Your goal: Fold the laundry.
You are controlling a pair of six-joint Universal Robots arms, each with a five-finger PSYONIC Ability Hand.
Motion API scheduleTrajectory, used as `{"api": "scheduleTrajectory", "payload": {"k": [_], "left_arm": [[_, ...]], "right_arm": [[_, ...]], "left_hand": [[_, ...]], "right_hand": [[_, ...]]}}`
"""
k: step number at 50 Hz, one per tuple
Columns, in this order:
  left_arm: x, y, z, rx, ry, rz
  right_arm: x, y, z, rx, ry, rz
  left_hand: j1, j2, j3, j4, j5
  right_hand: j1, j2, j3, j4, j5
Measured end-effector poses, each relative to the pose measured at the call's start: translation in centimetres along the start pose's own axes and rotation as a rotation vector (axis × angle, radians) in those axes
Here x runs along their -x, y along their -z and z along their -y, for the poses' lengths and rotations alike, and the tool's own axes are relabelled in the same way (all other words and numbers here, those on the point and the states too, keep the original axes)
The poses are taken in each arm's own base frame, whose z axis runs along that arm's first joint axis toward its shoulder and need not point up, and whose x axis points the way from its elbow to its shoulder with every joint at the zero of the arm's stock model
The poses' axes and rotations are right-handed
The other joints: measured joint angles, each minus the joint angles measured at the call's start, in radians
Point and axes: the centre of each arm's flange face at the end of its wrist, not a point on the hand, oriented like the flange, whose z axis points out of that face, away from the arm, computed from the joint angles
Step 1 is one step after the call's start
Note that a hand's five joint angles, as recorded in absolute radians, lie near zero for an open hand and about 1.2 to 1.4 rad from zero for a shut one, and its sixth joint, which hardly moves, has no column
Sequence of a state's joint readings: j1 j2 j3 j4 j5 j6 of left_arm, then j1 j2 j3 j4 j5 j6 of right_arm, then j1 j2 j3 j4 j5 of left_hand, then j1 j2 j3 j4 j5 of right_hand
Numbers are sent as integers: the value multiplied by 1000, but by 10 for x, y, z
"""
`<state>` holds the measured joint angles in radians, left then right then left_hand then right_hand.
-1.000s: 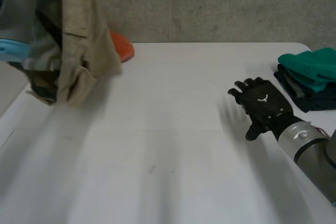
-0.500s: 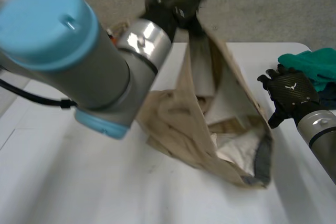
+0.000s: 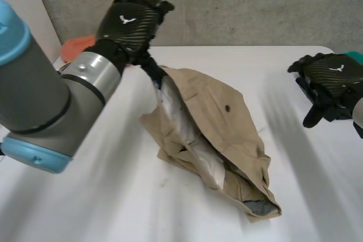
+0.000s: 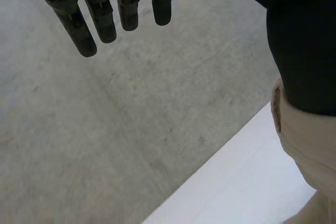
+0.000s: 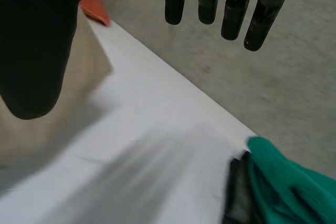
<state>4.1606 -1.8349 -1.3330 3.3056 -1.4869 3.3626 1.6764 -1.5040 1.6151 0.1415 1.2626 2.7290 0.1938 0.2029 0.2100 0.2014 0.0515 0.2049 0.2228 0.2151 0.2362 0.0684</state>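
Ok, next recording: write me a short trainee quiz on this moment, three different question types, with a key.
1. True or false: the right hand grips the beige garment.
2. Fill in: the orange cloth lies near the ___ hand.
3. Which cloth is nearest the right hand? A) teal cloth B) orange cloth C) beige garment
Key: 1 false; 2 left; 3 A.

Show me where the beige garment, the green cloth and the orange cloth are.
beige garment (image 3: 218, 120), head view, on its outer layer near the dark button.
green cloth (image 5: 294, 182), right wrist view, on its top fold.
orange cloth (image 3: 76, 48), head view, on its visible middle.
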Motion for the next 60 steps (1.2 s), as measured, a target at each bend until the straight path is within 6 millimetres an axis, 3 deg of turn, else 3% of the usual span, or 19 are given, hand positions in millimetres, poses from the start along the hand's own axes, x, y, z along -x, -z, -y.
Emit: {"api": "scheduleTrajectory", "payload": {"k": [7,14,23,33,40,41,42,44,45,47,53,54,56,59,60], "left_arm": [[19,0,-16,75,139,-27],[24,3,-31,131,201,-49],[28,9,-41,165,201,-42],[32,13,-30,136,195,-31],[38,12,-30,132,191,-13],[39,11,-30,132,191,-12],[40,11,-31,131,190,-9],[41,11,-31,132,190,-6],[42,11,-31,132,189,-4],[43,10,-32,133,189,-1],[44,10,-34,137,187,2],[44,9,-35,139,186,2],[44,8,-37,143,186,2],[42,5,-47,166,183,-2],[42,5,-48,169,182,-3]], "right_arm": [[40,14,11,5,-80,143],[91,6,-13,70,-117,285],[108,0,-28,111,-123,324],[128,19,-23,102,-148,378],[145,22,-46,168,-122,383],[145,21,-49,174,-117,377],[145,17,-56,186,-99,358],[144,15,-59,190,-85,342],[139,9,-66,189,-45,297],[133,5,-68,175,-9,256],[99,-2,-62,108,126,123],[79,-5,-59,93,202,65],[71,-6,-58,94,234,44],[38,-10,-61,137,352,-24],[35,-10,-61,142,360,-28]], "left_hand": [[0,0,0,0,0],[0,0,0,0,0],[0,0,0,0,0],[0,0,0,0,0],[0,0,0,0,0],[0,0,0,0,0],[0,0,0,0,0],[0,0,0,0,0],[0,0,0,0,0],[0,0,0,0,0],[0,0,0,0,0],[0,0,0,0,0],[0,0,0,0,0],[0,0,0,0,0],[0,0,0,0,0]], "right_hand": [[0,0,0,0,0],[0,0,0,0,0],[0,0,0,0,0],[0,0,0,0,0],[6,9,9,5,4],[6,9,9,5,4],[187,225,234,194,182],[390,413,417,393,367],[669,754,747,724,675],[745,918,909,883,833],[771,949,948,941,895],[774,949,948,946,895],[777,949,948,947,895],[777,949,963,948,895],[777,949,963,948,895]]}}
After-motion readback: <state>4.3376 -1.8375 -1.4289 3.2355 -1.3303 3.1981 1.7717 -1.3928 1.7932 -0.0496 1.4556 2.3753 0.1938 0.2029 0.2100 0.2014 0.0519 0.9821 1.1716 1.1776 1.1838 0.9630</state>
